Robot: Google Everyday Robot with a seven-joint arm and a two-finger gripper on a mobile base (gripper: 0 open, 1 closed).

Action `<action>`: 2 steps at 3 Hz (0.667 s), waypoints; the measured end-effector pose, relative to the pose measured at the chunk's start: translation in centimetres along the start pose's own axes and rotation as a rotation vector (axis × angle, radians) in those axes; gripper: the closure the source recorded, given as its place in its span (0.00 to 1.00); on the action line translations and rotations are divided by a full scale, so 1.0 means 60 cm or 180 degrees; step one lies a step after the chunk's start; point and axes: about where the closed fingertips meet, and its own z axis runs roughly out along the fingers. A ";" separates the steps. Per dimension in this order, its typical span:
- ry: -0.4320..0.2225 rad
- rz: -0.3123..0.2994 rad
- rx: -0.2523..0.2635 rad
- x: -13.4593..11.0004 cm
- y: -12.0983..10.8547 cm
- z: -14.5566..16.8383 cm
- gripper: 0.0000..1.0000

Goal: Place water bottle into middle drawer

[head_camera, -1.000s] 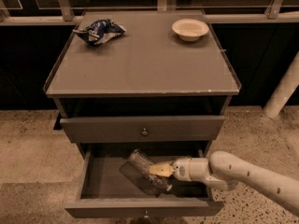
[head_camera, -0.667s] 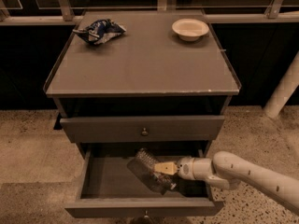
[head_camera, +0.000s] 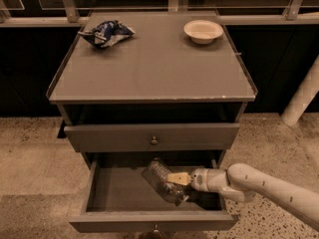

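Camera view: the white arm (head_camera: 264,187) enters from the lower right with its forearm near level, reaching leftward into the open, wide, shallow grey middle drawer (head_camera: 117,192). The claw (head_camera: 179,179) is opening at the small clear ribbed plastic water bottle (head_camera: 158,175), which sits tilted over the tray's right half. The grey counter (head_camera: 154,68) carries a crumpled blue-and-white foil snack bag (head_camera: 106,33) and a pale round bowl (head_camera: 203,31).

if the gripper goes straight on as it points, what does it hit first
The clear ribbed plastic water bottle, right at the gripper tip inside the open grey middle drawer, though depth is unclear.
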 end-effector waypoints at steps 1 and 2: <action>0.0000 0.0000 0.0000 0.000 0.000 0.000 0.59; 0.0000 0.0000 0.0000 0.000 0.000 0.000 0.35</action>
